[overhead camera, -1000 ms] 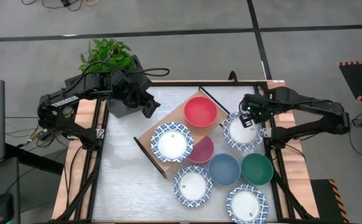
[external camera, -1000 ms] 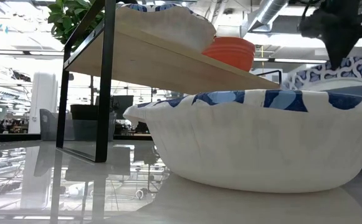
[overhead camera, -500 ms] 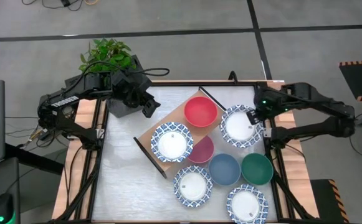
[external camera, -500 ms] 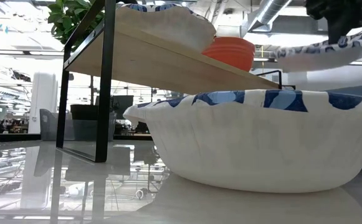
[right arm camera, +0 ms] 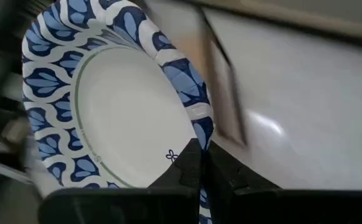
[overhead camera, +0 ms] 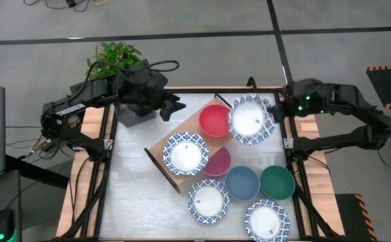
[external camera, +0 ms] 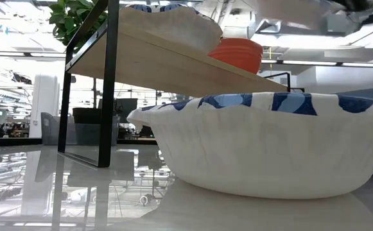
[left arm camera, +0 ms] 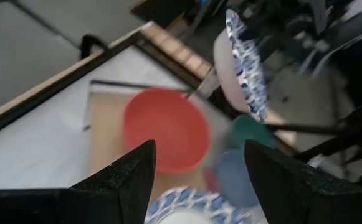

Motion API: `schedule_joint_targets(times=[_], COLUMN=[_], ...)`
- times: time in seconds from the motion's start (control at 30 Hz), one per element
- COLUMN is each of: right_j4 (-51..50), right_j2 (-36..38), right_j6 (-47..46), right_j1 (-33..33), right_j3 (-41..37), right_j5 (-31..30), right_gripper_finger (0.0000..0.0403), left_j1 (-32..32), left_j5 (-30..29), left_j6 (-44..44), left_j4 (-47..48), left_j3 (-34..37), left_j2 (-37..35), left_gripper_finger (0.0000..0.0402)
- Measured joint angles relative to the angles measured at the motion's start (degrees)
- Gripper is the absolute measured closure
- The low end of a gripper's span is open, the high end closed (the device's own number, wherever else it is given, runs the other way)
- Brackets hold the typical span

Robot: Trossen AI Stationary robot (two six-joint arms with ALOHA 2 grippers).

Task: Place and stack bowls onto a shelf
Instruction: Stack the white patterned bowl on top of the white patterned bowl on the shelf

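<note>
Your right hand (overhead camera: pixel 273 111) is pinched tight on the rim of a patterned bowl (overhead camera: pixel 251 119) and carries it clear of the desk (overhead camera: pixel 131 195), just right of the red bowl (overhead camera: pixel 216 119) at the far right end of the shelf (overhead camera: pixel 163 143). In the right wrist view the fingers (right arm camera: pixel 193 167) bite the blue-and-white rim edge-on, so the bowl hangs from one side and tilts; that thin-rim grip looks chosen because these bowls are too wide to span. The lift likely serves to clear the shelf's black frame before setting down or stacking.

Your left hand (overhead camera: pixel 173 105) rises and turns at the far left of the desk, beside the plant pot (overhead camera: pixel 130 111), fingers (left arm camera: pixel 123 180) about half open and holding nothing. It looks toward the shelf, probably kept back so the arms do not cross.

The shelf sits diagonally mid-desk, which leaves its right end within the right arm's reach.

Count from above:
- Patterned white bowls: four. One held, one on the shelf (overhead camera: pixel 186 153), two on the near desk (overhead camera: pixel 208 199) (overhead camera: pixel 266 220).
- Red: one, on the shelf.
- Pink (overhead camera: pixel 219 163): one, tucked partly under the shelf's near edge.
- Blue (overhead camera: pixel 241 182): one, on the desk.
- Green (overhead camera: pixel 276 182): one, beside the blue.

That makes eight bowls visible, two of them shelved.
</note>
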State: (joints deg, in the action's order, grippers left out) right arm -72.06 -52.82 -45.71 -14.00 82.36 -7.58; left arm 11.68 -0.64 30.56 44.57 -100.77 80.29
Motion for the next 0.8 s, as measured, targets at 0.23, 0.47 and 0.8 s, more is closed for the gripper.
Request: schedule_joint_targets(times=[0.23,0.47,0.8], right_j4=[20.87,22.48,27.55], right_j2=[-2.66,-8.59,-13.66], right_j6=[9.42,11.54,14.09], right_j1=[-0.02,-2.02,-2.67], right_j3=[0.2,0.16,0.14], right_j5=[-0.28,-1.83,-1.55], right_gripper_finger=[0.0372,0.0373,0.0372], left_j1=[0.0,0.0,-0.19], left_j5=[0.67,-0.03,-2.86], left_j6=[3.1,3.3,3.17], left_j4=[-7.99,-10.62,-9.65], left_j3=[0.0,0.01,0.58], left_j2=[0.61,1.48,4.2], left_gripper_finger=[0.0173,0.0173,0.0173])
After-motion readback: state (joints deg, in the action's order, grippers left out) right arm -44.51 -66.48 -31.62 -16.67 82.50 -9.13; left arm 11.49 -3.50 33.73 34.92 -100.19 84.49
